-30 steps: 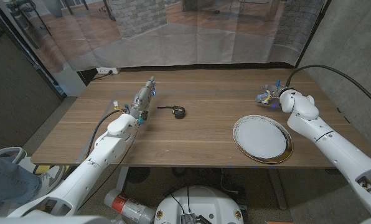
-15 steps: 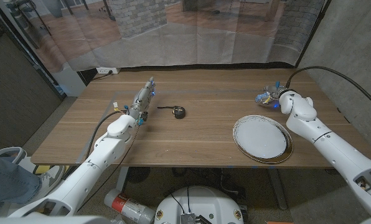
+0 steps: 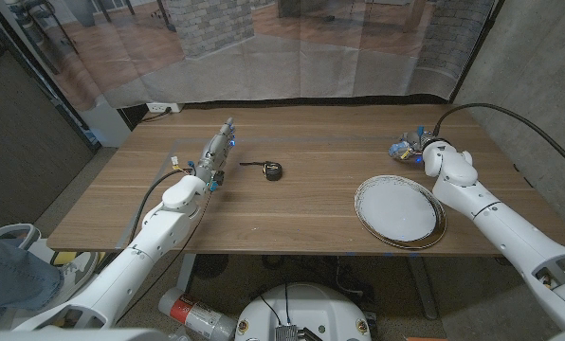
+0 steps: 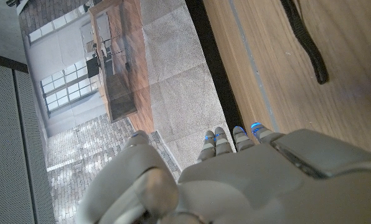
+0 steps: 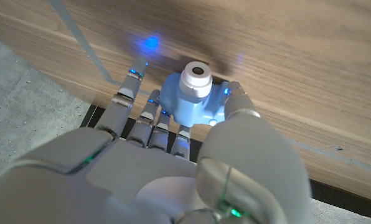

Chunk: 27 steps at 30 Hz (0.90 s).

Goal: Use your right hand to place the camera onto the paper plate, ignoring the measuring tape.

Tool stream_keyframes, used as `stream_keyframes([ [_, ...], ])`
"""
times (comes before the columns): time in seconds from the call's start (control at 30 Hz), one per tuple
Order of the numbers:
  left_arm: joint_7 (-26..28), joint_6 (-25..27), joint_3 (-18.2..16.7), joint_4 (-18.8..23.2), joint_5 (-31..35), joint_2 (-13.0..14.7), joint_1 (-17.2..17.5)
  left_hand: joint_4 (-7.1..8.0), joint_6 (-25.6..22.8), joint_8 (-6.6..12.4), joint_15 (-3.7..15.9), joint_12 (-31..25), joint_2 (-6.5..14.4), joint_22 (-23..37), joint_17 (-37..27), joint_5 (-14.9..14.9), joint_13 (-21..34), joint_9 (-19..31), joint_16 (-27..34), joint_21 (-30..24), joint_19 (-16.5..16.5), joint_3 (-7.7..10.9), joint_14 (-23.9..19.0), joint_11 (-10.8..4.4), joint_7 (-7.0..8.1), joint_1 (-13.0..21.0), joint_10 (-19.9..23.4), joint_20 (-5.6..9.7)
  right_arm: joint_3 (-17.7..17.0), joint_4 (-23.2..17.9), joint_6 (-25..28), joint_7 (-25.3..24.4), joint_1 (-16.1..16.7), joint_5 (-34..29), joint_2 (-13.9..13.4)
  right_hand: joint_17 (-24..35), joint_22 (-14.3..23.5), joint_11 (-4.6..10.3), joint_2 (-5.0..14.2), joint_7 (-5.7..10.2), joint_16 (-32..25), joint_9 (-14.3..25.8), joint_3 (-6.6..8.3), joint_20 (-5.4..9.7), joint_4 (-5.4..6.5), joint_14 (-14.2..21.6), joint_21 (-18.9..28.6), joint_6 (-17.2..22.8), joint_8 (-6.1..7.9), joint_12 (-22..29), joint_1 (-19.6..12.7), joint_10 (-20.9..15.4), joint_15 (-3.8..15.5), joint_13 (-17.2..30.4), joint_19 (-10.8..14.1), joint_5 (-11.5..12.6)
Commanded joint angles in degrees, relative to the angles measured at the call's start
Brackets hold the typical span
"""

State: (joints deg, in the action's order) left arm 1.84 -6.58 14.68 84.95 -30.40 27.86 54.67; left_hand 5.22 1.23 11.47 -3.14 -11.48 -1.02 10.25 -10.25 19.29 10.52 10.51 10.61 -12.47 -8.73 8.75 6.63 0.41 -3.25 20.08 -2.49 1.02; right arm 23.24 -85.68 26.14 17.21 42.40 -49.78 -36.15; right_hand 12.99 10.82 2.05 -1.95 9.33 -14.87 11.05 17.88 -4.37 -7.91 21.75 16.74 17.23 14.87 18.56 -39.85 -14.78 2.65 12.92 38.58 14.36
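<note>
Camera [image 5: 195, 99]: small, pale blue body with a white lens barrel, sitting at the far right of the tabletop [image 3: 311, 204], near the back edge. In the head view it is a small bluish shape [image 3: 403, 148] just beyond the right wrist.

Right robot hand [image 5: 173, 134]: fingers reach around the camera on one side, thumb against the other side of the body. Looks like a grasp closing or just made; the camera appears to sit low against the wood, so I judge it not yet lifted. Whether the grip is firm, cannot tell.

Paper plate [image 3: 399, 210]: white, with a darker rim, nearer the front edge than the camera and bare. Camera and plate are apart, the right forearm running alongside the plate.

Progress: reach done, grasp at most begun. Lift, carry over the plate and set-down all remain.

Measuring tape [image 3: 273, 170]: small, dark, mid-table with a short strap trailing; well apart from camera and plate, untouched.

Left robot hand [image 3: 216, 156]: stretched toward the back left of the tabletop, fingers straight, holding nothing.

Surface: wood-grain tabletop, brown, matte. Behind it, a translucent curtain printed with a brick-and-floor scene; grey wall on the right; a cable loops off the right arm.
</note>
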Motion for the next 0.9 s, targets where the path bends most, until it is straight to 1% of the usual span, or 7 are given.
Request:
stream_keyframes([
  [0.03,0.1,0.47,0.12,-0.09,-0.05,0.01,-0.14,0.03,-0.35,0.04,0.05,-0.18,0.59,0.29,-0.33,-0.15,0.24,0.25,0.2,0.19,0.05,-0.2,0.1,-0.28,-0.14,0.22,-0.08,-0.29,0.05,0.97,-0.17,-2.92,0.35,-0.18,0.39,0.88,0.21,0.62,0.88,0.75,-1.17,0.49,0.97,1.52,-0.16,2.54,0.62,3.49,1.17,1.0,-1.28,-1.85,1.37,0.47,1.95,-0.57],
  [0.17,0.03,0.47,0.28,-0.49,-0.01,-0.18,-0.31,0.03,-0.36,0.04,0.05,-0.2,0.61,0.29,-0.33,-0.16,0.24,0.25,0.22,0.21,0.04,-0.23,0.07,-0.3,-0.14,0.22,-0.03,-0.33,0.08,1.27,0.08,-3.55,0.44,-0.23,0.58,1.91,0.38,1.03,2.01,1.56,-1.96,1.1,1.65,2.89,-0.35,4.31,0.98,7.16,2.46,2.14,-2.65,-3.69,2.11,1.07,3.47,-1.12],
  [0.2,0.04,0.51,0.29,-0.54,-0.02,-0.21,-0.32,0.04,-0.36,0.03,0.06,-0.2,0.61,0.29,-0.33,-0.16,0.24,0.25,0.22,0.21,0.05,-0.24,0.06,-0.29,-0.1,0.22,-0.02,-0.32,0.14,1.32,0.35,-3.68,0.44,-0.38,0.67,2.12,0.42,0.91,2.03,1.34,-2.23,1.28,1.69,3.09,-0.47,4.97,1.08,8.5,3.0,2.4,-2.96,-4.04,2.35,1.23,3.83,-1.29],
  [0.47,-0.18,0.46,0.46,-1.22,-0.03,-0.56,-0.57,0.03,-0.35,0.01,0.05,-0.2,0.66,0.3,-0.33,-0.19,0.24,0.25,0.22,0.25,0.03,-0.32,0.05,-0.21,-0.12,0.24,-0.02,-0.39,0.32,1.44,0.33,-4.07,0.41,-0.55,0.51,3.95,0.75,2.09,4.07,2.4,-4.23,2.5,2.71,5.44,-1.22,8.43,2.18,11.72,4.52,4.08,-6.4,-6.47,3.79,2.2,6.64,-1.99],
  [0.57,-0.22,0.49,0.53,-1.36,0.01,-0.64,-0.68,0.03,-0.39,0.02,0.05,-0.2,0.68,0.3,-0.33,-0.2,0.24,0.25,0.23,0.25,0.08,-0.35,0.02,-0.16,-0.15,0.25,-0.01,-0.33,0.4,1.61,0.5,-4.21,0.31,-0.69,0.55,5.31,1.05,2.87,4.75,2.77,-5.71,3.16,2.62,7.32,-1.36,10.35,2.97,13.68,5.5,5.13,-8.05,-8.16,4.58,2.71,8.08,-2.58],
  [0.8,-0.14,0.92,0.67,-1.39,0.16,-0.7,-0.96,0.03,-0.42,0.02,0.06,-0.23,0.72,0.3,-0.33,-0.22,0.25,0.25,0.23,0.26,0.14,-0.41,0.01,-0.15,-0.13,0.26,0.08,-0.35,0.23,1.88,0.34,-4.82,0.47,-0.47,0.47,8.05,1.72,3.77,6.05,2.78,-8.4,4.22,2.27,9.92,-1.34,13.57,4.4,18.05,7.61,6.99,-10.65,-11.08,5.8,3.6,9.75,-3.39],
  [0.9,-0.24,1.03,0.76,-1.5,0.18,-0.77,-1.13,0.03,-0.43,0.01,0.08,-0.21,0.74,0.3,-0.33,-0.23,0.25,0.25,0.22,0.29,0.08,-0.43,0.04,-0.22,-0.14,0.27,0.04,-0.4,0.01,1.74,0.36,-5.15,0.69,-0.32,0.43,8.8,1.95,3.74,6.29,2.97,-9.1,4.53,2.25,10.42,-1.46,14.66,4.93,19.17,8.19,7.59,-11.54,-12.03,6.39,3.89,10.27,-3.53],
])
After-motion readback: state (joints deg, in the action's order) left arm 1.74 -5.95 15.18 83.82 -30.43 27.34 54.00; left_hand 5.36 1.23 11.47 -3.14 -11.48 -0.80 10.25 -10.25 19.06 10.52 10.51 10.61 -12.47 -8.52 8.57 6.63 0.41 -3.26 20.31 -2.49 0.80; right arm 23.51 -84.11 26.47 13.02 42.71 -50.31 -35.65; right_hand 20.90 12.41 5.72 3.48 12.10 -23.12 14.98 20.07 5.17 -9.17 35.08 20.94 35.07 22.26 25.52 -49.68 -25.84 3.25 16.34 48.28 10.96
